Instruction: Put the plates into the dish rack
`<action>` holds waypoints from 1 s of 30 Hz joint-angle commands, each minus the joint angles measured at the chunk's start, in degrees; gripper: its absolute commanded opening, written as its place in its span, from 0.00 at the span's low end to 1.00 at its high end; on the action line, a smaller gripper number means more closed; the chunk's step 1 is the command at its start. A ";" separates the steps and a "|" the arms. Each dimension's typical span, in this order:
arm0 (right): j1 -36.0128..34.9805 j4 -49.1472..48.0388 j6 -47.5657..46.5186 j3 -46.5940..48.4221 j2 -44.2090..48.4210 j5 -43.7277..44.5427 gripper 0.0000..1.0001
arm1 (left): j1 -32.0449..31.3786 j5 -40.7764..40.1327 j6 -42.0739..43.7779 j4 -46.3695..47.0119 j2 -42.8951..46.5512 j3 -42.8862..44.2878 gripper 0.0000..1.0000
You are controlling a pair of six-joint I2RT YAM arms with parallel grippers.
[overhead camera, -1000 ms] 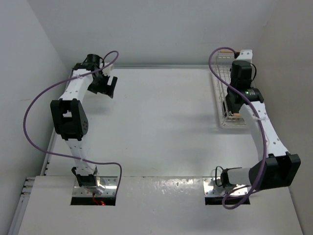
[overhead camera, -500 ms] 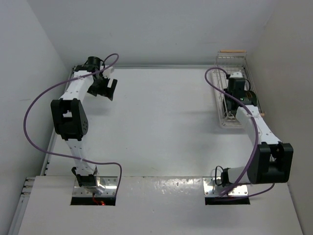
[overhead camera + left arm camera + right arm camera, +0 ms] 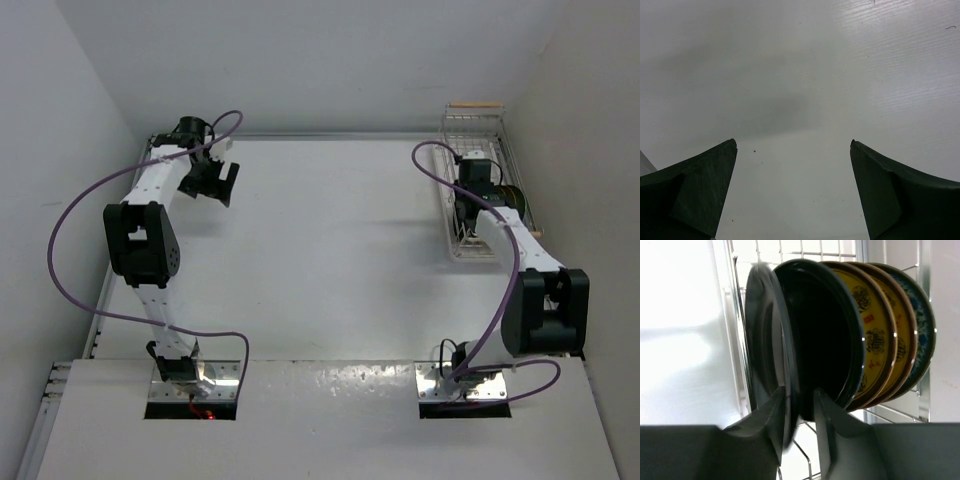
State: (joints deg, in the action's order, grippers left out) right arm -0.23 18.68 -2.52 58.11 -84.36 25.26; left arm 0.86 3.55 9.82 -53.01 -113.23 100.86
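The rack (image 3: 478,120) lies at the far right of the table (image 3: 330,250), close to the right wall. All five plates (image 3: 511,197) stand on edge in it, packed side by side: two black ones, then two yellow (image 3: 872,335), then the blue-green (image 3: 922,335). The right gripper (image 3: 800,389) reaches down into the rack, its fingers (image 3: 771,415) astride the rim of the outer black plate (image 3: 765,330), one on each face. I cannot tell whether they pinch it or only flank it. The left gripper (image 3: 792,145) hovers over bare table at the far left, fingers spread wide, holding nothing.
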 commanded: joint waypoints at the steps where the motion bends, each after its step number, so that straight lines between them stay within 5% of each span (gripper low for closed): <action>1: -0.03 1.10 0.85 2.80 -0.81 0.23 0.31 | 0.37 -1.17 -0.16 0.89 3.37 -0.05 1.00; 11: -0.03 4.42 -1.52 10.78 4.37 1.03 0.57 | 0.37 -1.18 -0.16 0.89 4.42 -0.05 1.00; 16: 0.05 9.61 4.61 10.46 15.34 -3.54 0.79 | 0.37 -1.18 -0.16 1.42 5.73 -1.28 1.00; 23: 2.43 15.50 24.55 -8.15 40.10 -16.46 0.95 | -2.00 -6.97 0.37 5.10 8.81 -8.20 1.00; 30: 2.51 26.05 42.77 -23.47 47.53 -24.02 1.00 | -7.88 -16.71 5.02 12.56 16.09 -23.29 1.00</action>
State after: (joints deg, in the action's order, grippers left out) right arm 2.13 38.46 29.23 37.65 -38.04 6.39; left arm -4.56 -6.83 11.90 -45.19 -102.78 83.40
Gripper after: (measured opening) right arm 0.995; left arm 0.997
